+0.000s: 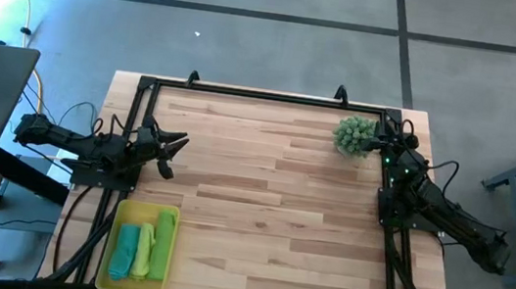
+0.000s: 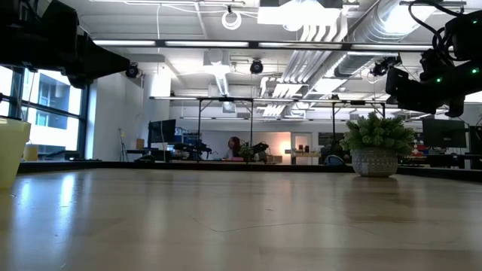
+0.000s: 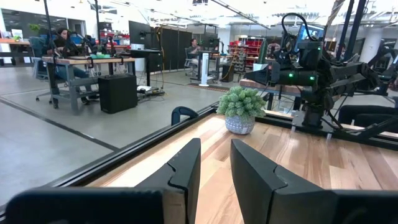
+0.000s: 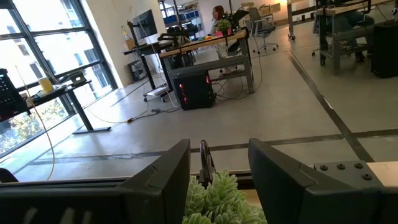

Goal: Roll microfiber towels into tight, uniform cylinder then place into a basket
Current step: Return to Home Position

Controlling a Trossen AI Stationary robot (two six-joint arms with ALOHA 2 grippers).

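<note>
**Rolled towels in the basket, both arms parked at the sides of the surface**

High view: the teal microfiber towel (image 1: pixel 126 249) and two lime green microfiber towels (image 1: pixel 163 240) are seen rolled, side by side in the yellow basket (image 1: pixel 136 212) at the pictured lower-left corner of the wooden surface (image 1: pixel 260 204). The left claw (image 1: pixel 176 152) is held over the left edge, and the right claw (image 1: pixel 385 129) just beside the potted plant (image 1: pixel 354 135).
Low view: the plant is shown upright.
Left wrist view: the left claw is narrowly parted, with nothing held.
Right wrist view: the right claw is parted wider, also empty.
</note>
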